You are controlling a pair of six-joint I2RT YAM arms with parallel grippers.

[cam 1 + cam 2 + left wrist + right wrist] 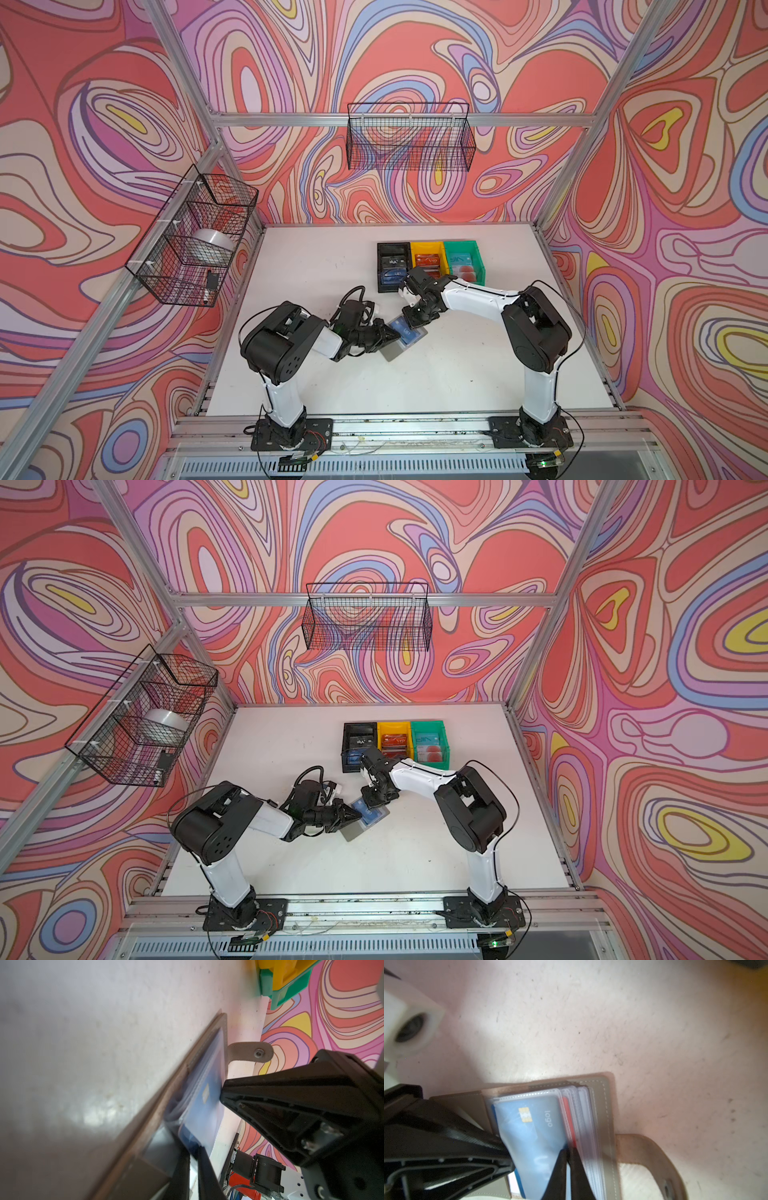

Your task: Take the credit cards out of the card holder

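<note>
On the worktop (591, 1022), in the open card holder (607, 1105), my right end effector (568, 1159) pinches a limp clear sleeve (542, 1094) while my left end effector (194, 1159) grips the probably stiff, slick blue card (533, 1126) by its exposed edge.

Both top views are bright, even and sharp, with only faint shadows on the white table (457, 374) near the card holder (390, 355). In the left wrist view the card holder is blurred, and in both wrist views pale glare sits on the table just beside it.
</note>
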